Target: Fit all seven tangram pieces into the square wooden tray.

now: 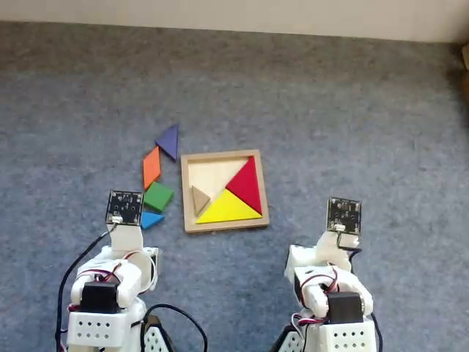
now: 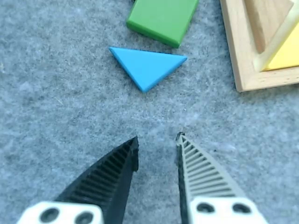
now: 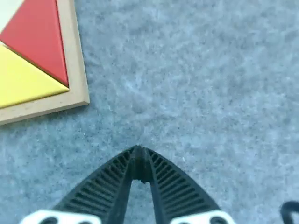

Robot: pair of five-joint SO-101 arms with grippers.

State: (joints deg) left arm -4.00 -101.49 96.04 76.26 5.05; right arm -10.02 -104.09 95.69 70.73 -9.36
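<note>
The left gripper [image 2: 157, 137] hangs low over the grey felt-like table cover [image 1: 352, 110]. Its black finger and its pale finger are parted by a narrow gap, and nothing is between them. Just ahead of the fingertips, but apart from them, the small light-blue wooden triangle [image 2: 147, 66] lies flat with one corner turned toward the gripper. Beyond it sits the green wooden square [image 2: 161, 18], near the triangle but not touching it. A corner of the square wooden tray [image 2: 247, 81] lies to one side of both.

The right gripper [image 3: 140, 151] is closed tip to tip and grips nothing. It hovers over the cover near the tray's other near corner, apart from it.

From above, the tray lies between the two arms and farther out than either. Three pieces sit inside it:
- The large red wooden triangle [image 1: 247, 185] lies against the right side.
- The large yellow wooden triangle [image 1: 227, 208] lies along the near side and meets the red one edge to edge.
- The small tan wooden triangle [image 1: 199, 199] lies at the near left, just apart from the yellow one.

The rest of the tray floor shows pale wood. Left of the tray, a loose column runs from the dark-blue wooden triangle [image 1: 168, 139] to the orange wooden parallelogram [image 1: 152, 166], the green square and the light-blue triangle.

In the high view, the left arm's dark wrist board [image 1: 124, 207] covers one end of the light-blue triangle. In the left wrist view, the picture's edge cuts off the green square, the tray and the pieces in it. In the right wrist view, the red and yellow triangles are cut off in the same way.
</note>
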